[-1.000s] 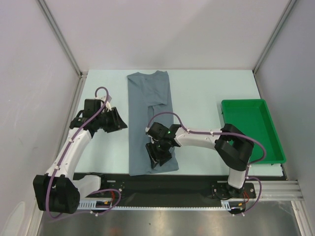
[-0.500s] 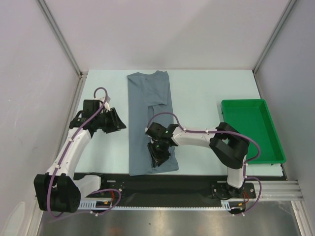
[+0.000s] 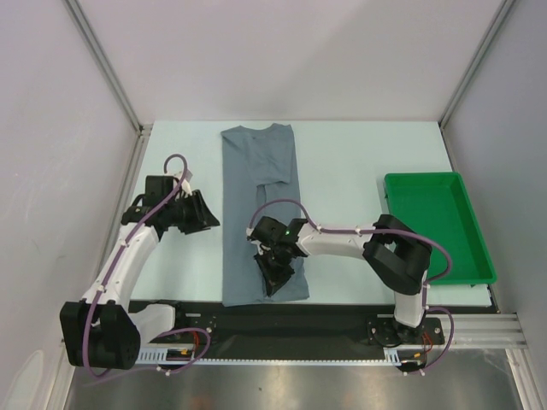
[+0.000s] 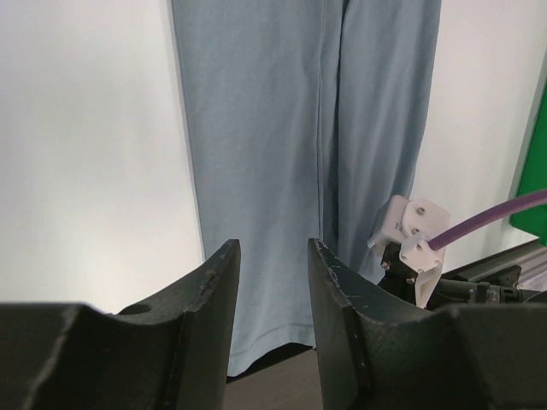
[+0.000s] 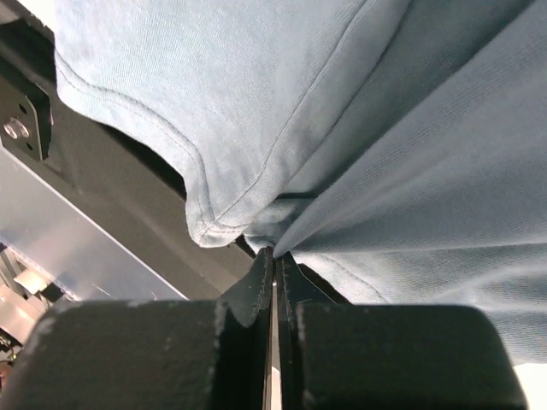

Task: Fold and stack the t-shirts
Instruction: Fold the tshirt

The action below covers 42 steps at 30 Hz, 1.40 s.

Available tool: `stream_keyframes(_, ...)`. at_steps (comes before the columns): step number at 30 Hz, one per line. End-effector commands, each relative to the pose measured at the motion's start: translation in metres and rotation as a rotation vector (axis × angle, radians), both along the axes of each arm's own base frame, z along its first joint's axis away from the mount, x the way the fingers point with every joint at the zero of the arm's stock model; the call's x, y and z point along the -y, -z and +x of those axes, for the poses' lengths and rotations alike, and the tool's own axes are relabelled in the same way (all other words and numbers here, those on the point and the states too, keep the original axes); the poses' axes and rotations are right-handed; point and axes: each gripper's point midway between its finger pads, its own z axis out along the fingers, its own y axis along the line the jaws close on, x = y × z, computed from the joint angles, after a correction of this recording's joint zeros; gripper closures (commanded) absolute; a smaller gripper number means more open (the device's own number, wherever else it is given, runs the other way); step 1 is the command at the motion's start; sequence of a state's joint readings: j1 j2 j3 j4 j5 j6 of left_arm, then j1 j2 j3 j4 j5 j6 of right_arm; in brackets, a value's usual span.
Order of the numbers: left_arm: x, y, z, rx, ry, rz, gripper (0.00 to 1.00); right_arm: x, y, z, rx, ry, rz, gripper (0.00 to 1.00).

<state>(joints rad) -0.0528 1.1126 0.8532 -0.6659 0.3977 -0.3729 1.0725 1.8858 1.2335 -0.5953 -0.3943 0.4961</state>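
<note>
One slate blue-grey t-shirt (image 3: 256, 171) lies folded lengthwise into a long strip down the table's middle, neck at the far end. My right gripper (image 3: 272, 278) is over its near right part, close to the hem. In the right wrist view the right gripper (image 5: 275, 254) is shut, with a bunched fold of the t-shirt (image 5: 410, 128) pinched at its tips by the hem corner. My left gripper (image 3: 208, 218) hovers left of the strip, off the cloth. From the left wrist, the left gripper (image 4: 273, 248) stands open and empty, facing the t-shirt (image 4: 282, 128).
A green plastic tray (image 3: 436, 226) sits at the right side of the table, and its edge shows in the left wrist view (image 4: 534, 171). The dark rail (image 3: 342, 320) carrying the arm bases runs along the near edge, just below the shirt's hem.
My right gripper has shut on the cloth near the hem. The left arm and its open jaws have stayed put.
</note>
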Motion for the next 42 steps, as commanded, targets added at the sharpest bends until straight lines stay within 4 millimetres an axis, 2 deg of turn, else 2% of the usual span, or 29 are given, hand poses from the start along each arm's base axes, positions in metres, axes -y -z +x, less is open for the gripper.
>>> stream_keyframes(1,-0.001,-0.005,0.003,0.042,0.015,-0.008,0.57,-0.005,-0.016,-0.013,-0.011,-0.054,0.042,1.00)
stream_keyframes(7,-0.002,-0.003,0.000,0.031,0.008,-0.007,0.57,-0.012,-0.018,-0.012,0.001,-0.050,0.035,1.00)
stream_keyframes(11,-0.003,0.000,-0.002,0.026,0.009,0.001,0.57,-0.009,-0.027,-0.009,0.066,-0.068,0.028,1.00)
stream_keyframes(13,-0.003,0.001,-0.003,0.026,0.010,-0.002,0.57,-0.011,-0.038,-0.007,0.104,-0.062,0.067,1.00)
stream_keyframes(15,-0.001,0.003,-0.004,0.020,0.011,-0.009,0.57,-0.008,-0.039,-0.010,0.100,-0.061,0.081,1.00)
stream_keyframes(18,0.000,0.006,-0.004,0.013,0.014,-0.014,0.57,-0.011,-0.032,-0.017,0.054,-0.082,0.090,1.00)
stream_keyframes(22,-0.001,0.008,-0.003,0.010,0.015,-0.013,0.57,-0.018,-0.010,-0.024,-0.017,-0.106,0.070,1.00)
stream_keyframes(24,-0.001,0.009,-0.004,0.007,0.016,-0.010,0.57,-0.026,-0.012,-0.026,-0.029,-0.137,0.097,1.00)
stream_keyframes(27,-0.001,0.012,-0.005,0.000,0.020,-0.005,0.57,-0.027,-0.006,-0.027,-0.042,-0.154,0.077,0.95)
stream_keyframes(29,-0.002,0.014,-0.005,-0.002,0.023,-0.003,0.57,-0.022,-0.007,-0.026,-0.036,-0.151,0.059,0.88)
stream_keyframes(31,-0.003,0.018,-0.006,-0.011,0.021,0.001,0.57,-0.017,-0.008,-0.021,-0.011,-0.120,0.050,0.73)
stream_keyframes(33,-0.001,0.018,-0.006,-0.008,0.025,-0.005,0.57,-0.017,-0.025,-0.014,0.020,-0.096,0.084,0.67)
stream_keyframes(34,-0.001,0.017,-0.005,-0.007,0.024,-0.008,0.56,-0.014,-0.030,-0.005,0.043,-0.067,0.081,0.59)
stream_keyframes(36,-0.001,0.015,-0.004,-0.004,0.011,-0.010,0.55,-0.010,-0.050,0.004,0.074,-0.034,0.105,0.55)
stream_keyframes(38,-0.001,0.015,-0.004,-0.013,-0.011,-0.020,0.54,0.000,-0.061,0.018,0.090,0.031,0.093,0.49)
stream_keyframes(39,0.000,0.017,-0.005,-0.027,-0.021,-0.029,0.53,0.004,-0.076,0.023,0.113,0.056,0.117,0.46)
stream_keyframes(42,0.006,0.026,-0.012,-0.071,-0.058,-0.084,0.53,0.034,-0.082,0.042,0.116,0.178,0.080,0.43)
